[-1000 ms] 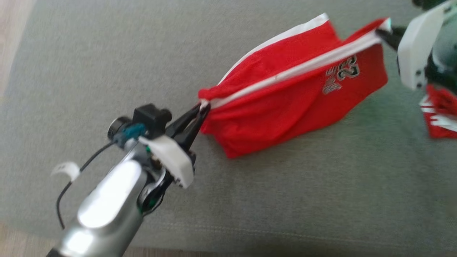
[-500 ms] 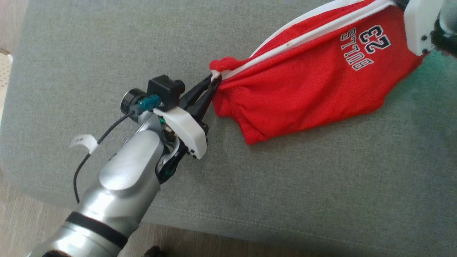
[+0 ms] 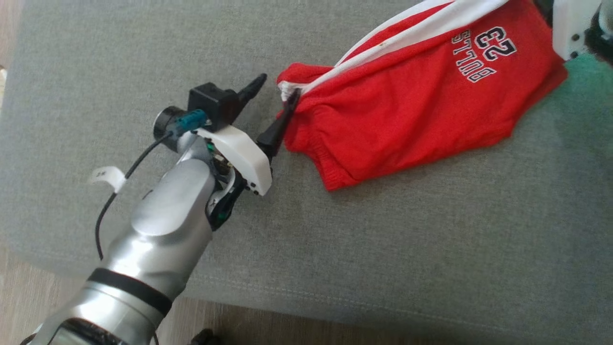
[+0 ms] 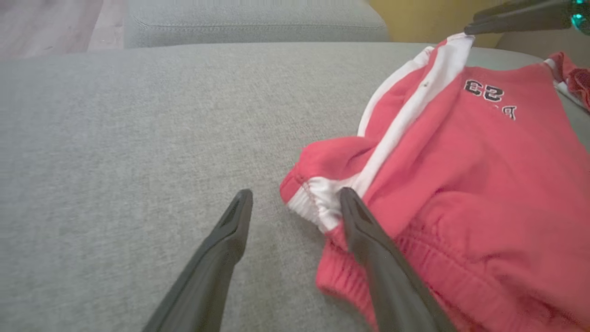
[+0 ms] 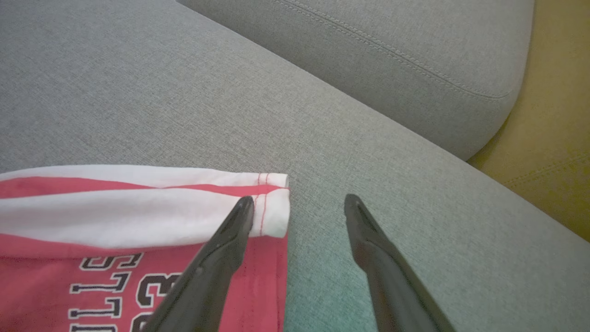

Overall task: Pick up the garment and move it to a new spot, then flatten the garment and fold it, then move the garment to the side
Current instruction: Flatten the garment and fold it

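A grey sofa seat (image 3: 143,48) spreads wide. A grey back cushion (image 5: 392,50) rises just behind the seat, a mustard-yellow surface (image 5: 553,138) lies beyond its corner, and wood floor (image 3: 21,285) borders its front edge.

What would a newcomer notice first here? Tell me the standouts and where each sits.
The red Bulls 23 basketball shorts with a white side stripe lie rumpled on the grey sofa seat, up and right of centre in the head view. The left gripper stands open with their waistband corner between its fingers. The right gripper stands open at the stripe's hem corner.
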